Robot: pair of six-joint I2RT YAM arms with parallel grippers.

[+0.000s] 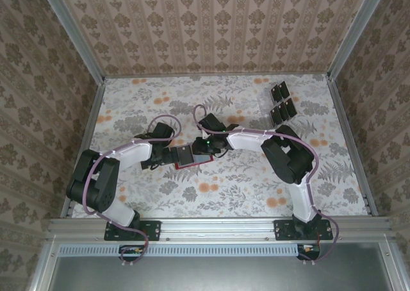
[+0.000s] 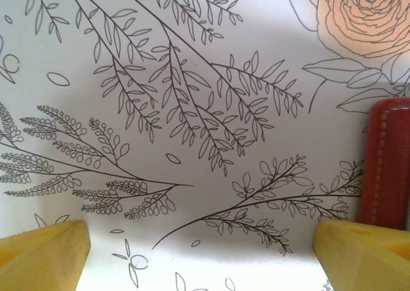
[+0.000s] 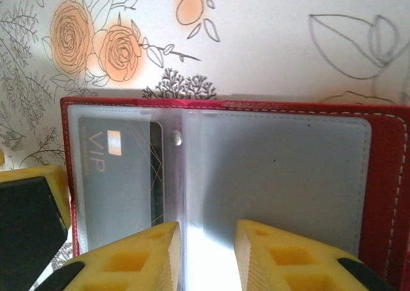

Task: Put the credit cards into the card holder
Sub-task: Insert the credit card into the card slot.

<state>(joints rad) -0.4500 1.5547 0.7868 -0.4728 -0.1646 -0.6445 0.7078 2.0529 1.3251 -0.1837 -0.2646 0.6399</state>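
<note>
The right tool (image 3: 208,236) is pointing down over the open card holder (image 3: 384,175), its two yellow fingers (image 3: 138,259) sitting a narrow gap apart. Nothing is showing between them but bright glare off the clear plastic sleeve underneath, and nothing is being gripped as far as the wrist view tells. Just to the left of the tips, one black card (image 3: 122,175) marked VIP is lying inside the left-hand pocket, under the plastic. The wider pocket on the right is looking grey and bare. A red stitched border is running round the whole inside.

The left tool (image 2: 205,252) is hanging over the flowered counter (image 2: 192,79) with its jaws spread wide and nothing between them. The red edge of the card holder (image 2: 387,163) is lying just beside its right finger.

From above, the two tools are meeting at the middle of the counter (image 1: 224,188), the left tool (image 1: 168,155) and the right tool (image 1: 200,147) flanking the card holder (image 1: 186,156), which is lying flat and open. The remaining credit cards (image 1: 284,109) are sitting in a dark cluster well apart, toward the far right of the counter.
</note>
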